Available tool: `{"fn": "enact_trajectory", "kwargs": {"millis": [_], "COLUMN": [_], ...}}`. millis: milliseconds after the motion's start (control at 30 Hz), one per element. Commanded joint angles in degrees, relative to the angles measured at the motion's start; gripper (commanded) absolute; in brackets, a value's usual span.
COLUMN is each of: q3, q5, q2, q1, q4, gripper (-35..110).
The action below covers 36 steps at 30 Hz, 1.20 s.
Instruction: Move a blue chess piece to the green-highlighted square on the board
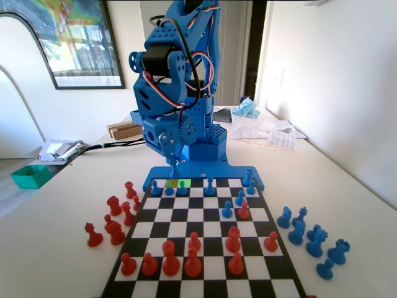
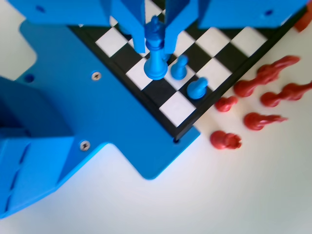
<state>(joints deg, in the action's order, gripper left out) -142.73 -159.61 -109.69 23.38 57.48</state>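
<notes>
In the wrist view the gripper has its jaws closed around the head of the blue chess piece, whose base hangs in the air above the back row. The green-highlighted square is still to its right in the overhead view, so move over it, then release gently, straight up, sparing the neighbouring pawns.
</notes>
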Motion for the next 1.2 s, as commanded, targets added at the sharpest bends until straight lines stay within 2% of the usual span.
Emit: {"fn": "enact_trajectory", "kwargs": {"millis": [0,167,600,1167], "q3": [-2.37,-6.77,-8.26,-11.16], "q5": [0.09,1.32,3.34,4.31], "q2": [-0.88,-0.88,-0.79,-0.79], "q1": [-0.09,-1.58,-3.34,-3.96], "q4": [-3.16,-7.65,-9.40,-14.68], "gripper": [1,1,1,19]}}
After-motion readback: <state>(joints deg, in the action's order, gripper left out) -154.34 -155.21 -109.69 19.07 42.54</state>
